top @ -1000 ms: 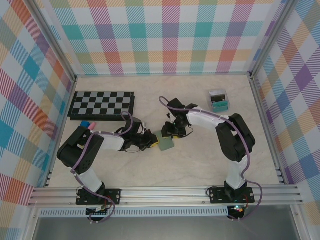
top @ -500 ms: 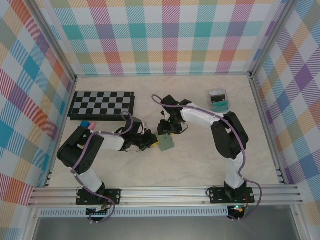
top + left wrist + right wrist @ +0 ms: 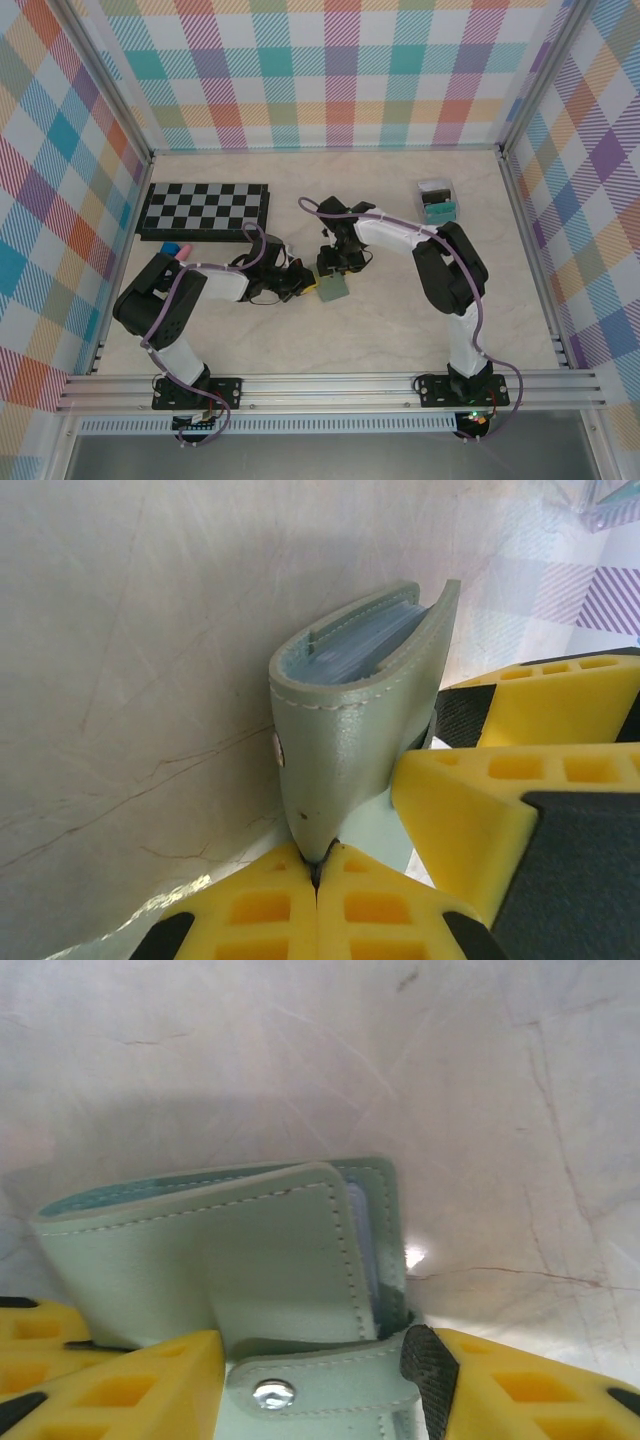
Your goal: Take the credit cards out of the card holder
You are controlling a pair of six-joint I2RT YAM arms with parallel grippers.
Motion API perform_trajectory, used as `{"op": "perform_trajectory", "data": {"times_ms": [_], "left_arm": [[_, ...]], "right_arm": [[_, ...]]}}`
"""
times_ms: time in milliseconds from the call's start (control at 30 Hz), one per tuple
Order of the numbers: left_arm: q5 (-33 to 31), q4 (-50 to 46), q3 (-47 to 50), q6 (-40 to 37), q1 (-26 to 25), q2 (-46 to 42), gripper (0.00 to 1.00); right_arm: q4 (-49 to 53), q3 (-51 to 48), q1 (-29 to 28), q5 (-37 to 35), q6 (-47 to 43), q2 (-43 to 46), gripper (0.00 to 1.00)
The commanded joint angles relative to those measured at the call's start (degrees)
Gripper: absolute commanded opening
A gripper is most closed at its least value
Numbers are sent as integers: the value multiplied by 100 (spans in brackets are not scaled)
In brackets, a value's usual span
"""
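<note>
Sage-green holder [image 3: 333, 288], folded part-open, lies near the desk [image 3: 400, 330] centre. Left end effector [image 3: 315, 865], at its 9 o'clock, is clamped together on the holder's edge. Right end effector [image 3: 318, 1365], at 12 o'clock, stands apart astride the snap tab [image 3: 300, 1385]. Chessboard [image 3: 205, 208] at 10 o'clock; clear box [image 3: 436, 200] at 2 o'clock.

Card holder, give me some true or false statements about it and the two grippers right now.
1. The left gripper is shut on an edge of the card holder. True.
2. The card holder lies on the chessboard. False: it is on the table, apart from the chessboard.
3. The fingers of the right gripper flank the tab clasp. True.
4. The card holder is spread flat open. False: it is folded over, with bluish cards inside.
</note>
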State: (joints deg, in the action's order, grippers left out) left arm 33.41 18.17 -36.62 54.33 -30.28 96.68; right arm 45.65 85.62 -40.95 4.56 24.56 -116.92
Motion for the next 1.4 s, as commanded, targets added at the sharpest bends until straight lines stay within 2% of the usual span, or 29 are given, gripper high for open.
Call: {"op": "perform_trajectory", "data": {"times_ms": [0, 267, 500, 667, 833, 967, 1100, 1267, 1367], "left_arm": [[-35, -222, -126, -102, 0, -176, 0], [-507, -1000, -211, -185, 6, -152, 0], [-673, -1118, -127, -187, 49, -238, 0], [-571, -1171, -212, -238, 59, -283, 0], [-501, -1523, -500, -399, 63, -304, 0], [-629, -2083, -780, -555, 58, -418, 24], [-1055, -2703, -992, -634, 62, -714, 58], [-1790, -3304, -1071, -651, 108, -1281, 79], [-2067, -3692, -1068, -686, 186, -1555, 88]], "right_arm": [[316, 78, -36, -299, -57, -111, 54], [339, -31, -27, -702, 40, 68, 50], [219, -346, 75, -1006, 241, 437, 46], [165, -459, 105, -1000, 268, 539, 43], [-6, -458, 105, -635, 218, 538, 44], [-230, -484, 105, -341, 173, 569, 41], [-289, -473, 98, -298, 150, 521, 37], [-398, -590, 94, -165, 76, 529, 28], [-442, -616, 87, -58, 58, 508, 25]]}}
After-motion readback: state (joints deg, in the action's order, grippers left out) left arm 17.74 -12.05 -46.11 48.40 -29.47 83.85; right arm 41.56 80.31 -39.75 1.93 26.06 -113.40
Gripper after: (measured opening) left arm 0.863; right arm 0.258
